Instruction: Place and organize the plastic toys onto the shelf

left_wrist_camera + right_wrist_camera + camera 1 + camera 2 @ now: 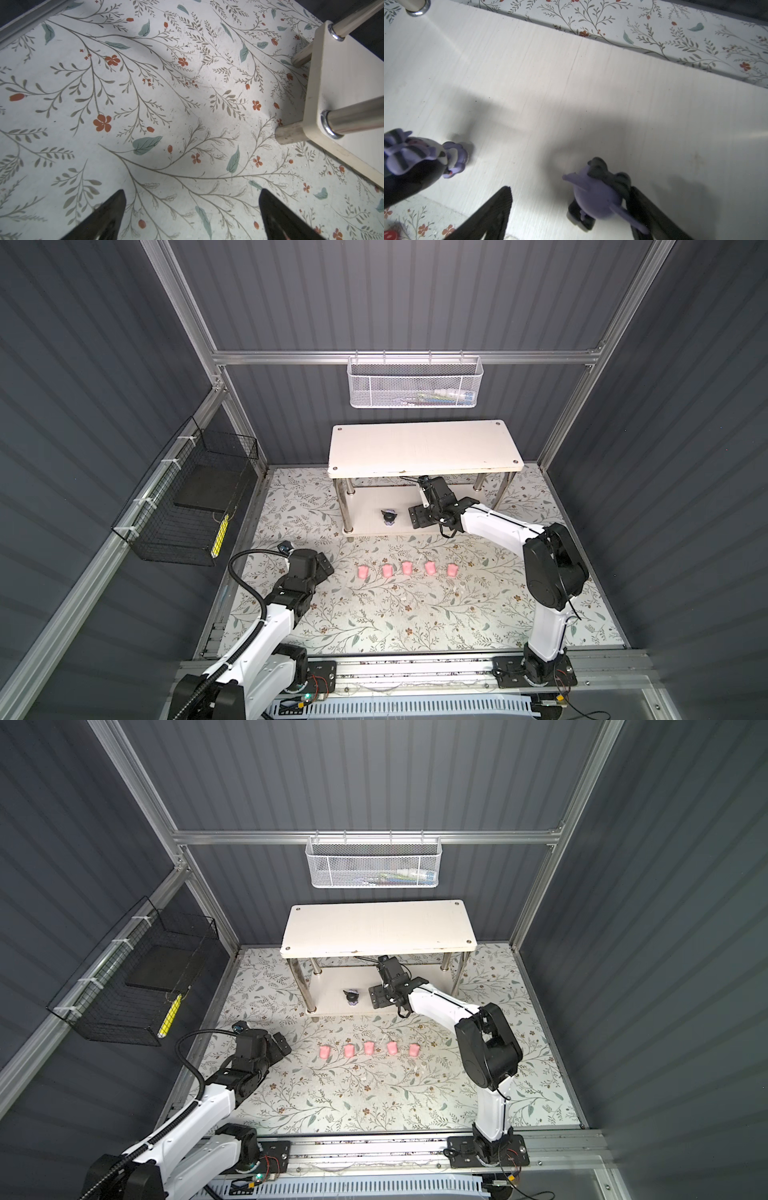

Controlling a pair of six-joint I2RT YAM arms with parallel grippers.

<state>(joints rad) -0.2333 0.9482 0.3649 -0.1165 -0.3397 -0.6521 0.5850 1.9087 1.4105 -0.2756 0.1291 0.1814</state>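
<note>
Pink figurines (pixel 407 568), row parallel to shelf (pixel 424 443)

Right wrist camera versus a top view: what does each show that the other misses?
Only the right wrist view: a dark-and-lavender toy on the lower shelf board, touching one of the spread fingers. Only a top view: five pink toys lined up on the floral table, plus the white mesh basket. Both: that lower board and another dark-and-lavender toy.
</note>
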